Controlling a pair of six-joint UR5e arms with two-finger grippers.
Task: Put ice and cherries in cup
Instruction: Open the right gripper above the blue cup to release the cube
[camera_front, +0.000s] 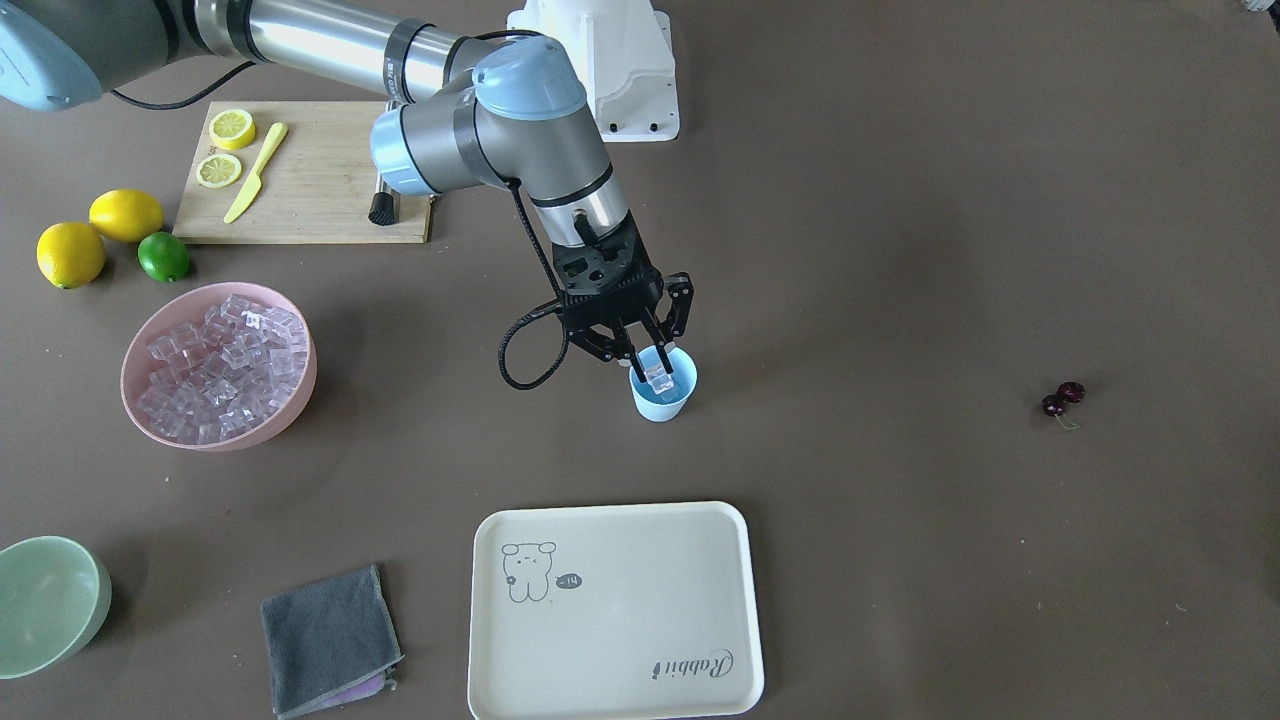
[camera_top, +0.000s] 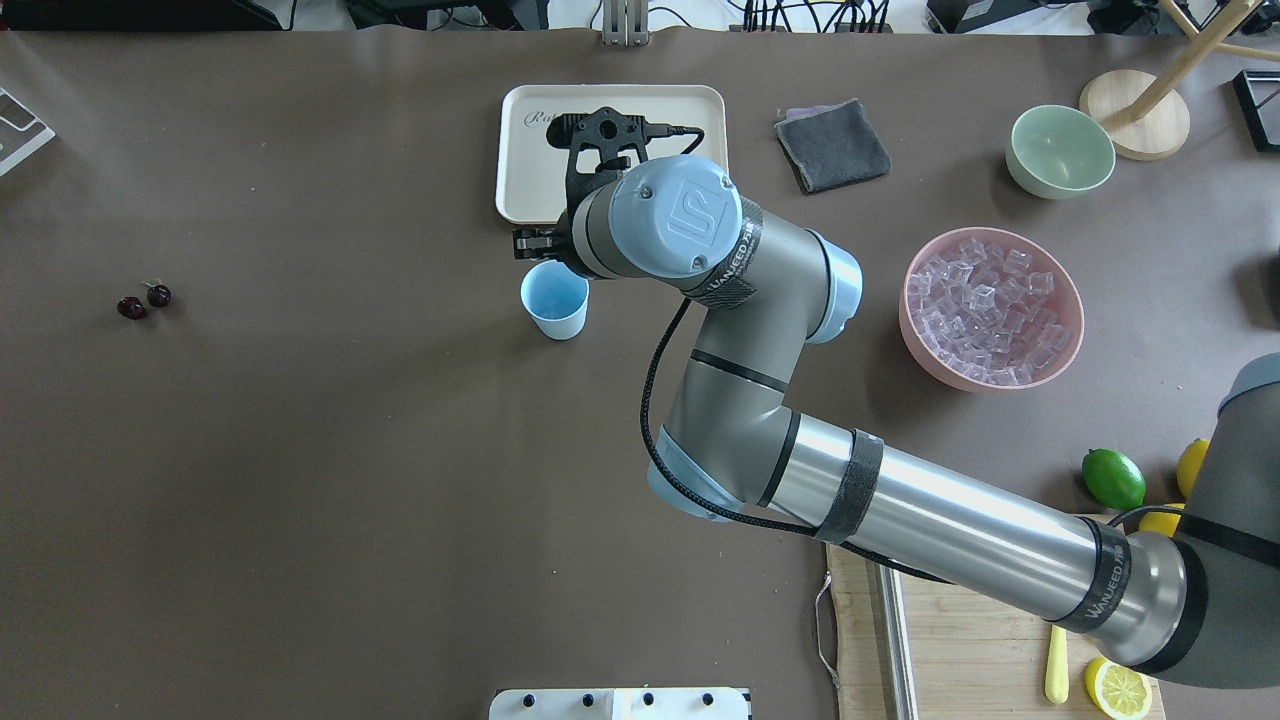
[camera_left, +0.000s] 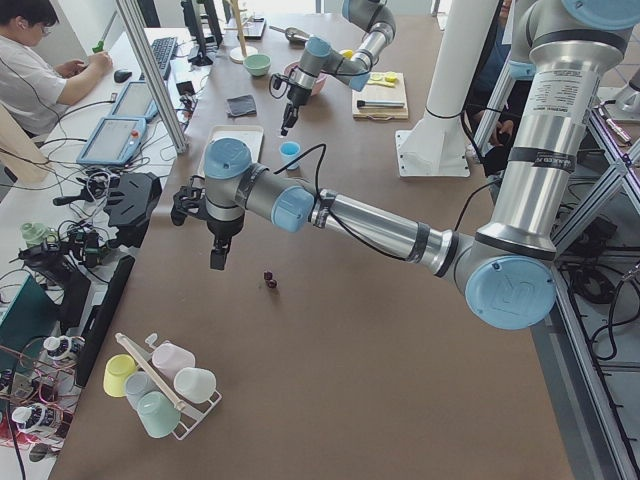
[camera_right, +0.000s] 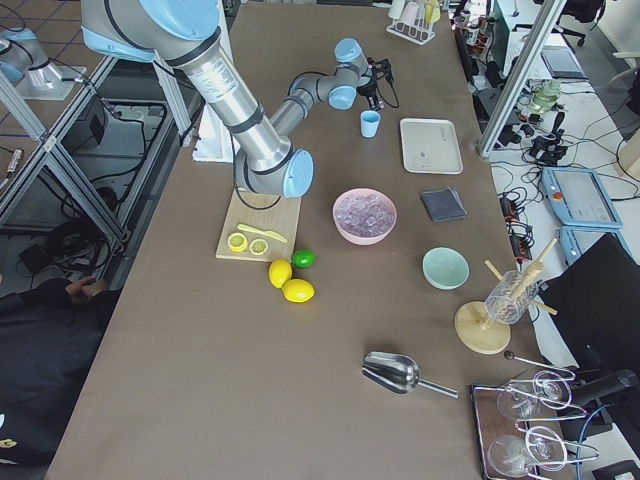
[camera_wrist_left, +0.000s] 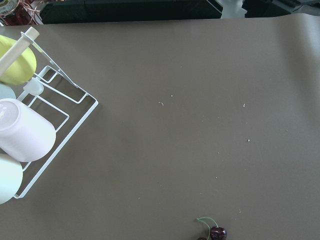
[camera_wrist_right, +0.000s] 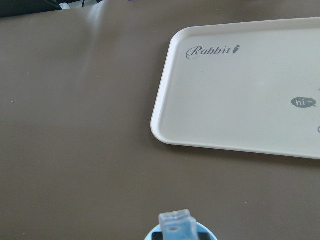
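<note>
The cup is small and light blue. It is wider at the top than at the bottom and has no handle. It stands upright on the brown surface.

The right gripper hangs right over the mouth of the cup, with its black fingers pointing down. The fingers are pressed onto one ice cube and hold it tight. The ice cube is clear and shiny, with flat sides, and it is much smaller than the mouth of the cup. From the wrist camera it looks pale and see-through, just above the blue rim. I cannot tell if there is more ice lower down in the cup.

The rest of the ice is a heap of the same clear cubes in a wide pink bowl. The bowl is well away from the cup, on the robot's right side.

The cherries are two little round ones, dark purple-red, joined by thin green stems. They lie on the surface far from the cup, on the robot's left side.

The left gripper hangs in the air near the cherries, far from the cup. I cannot tell if it is open or closed.

A cream tray with a little bear drawing lies near the cup, on the side away from the robot.
</note>
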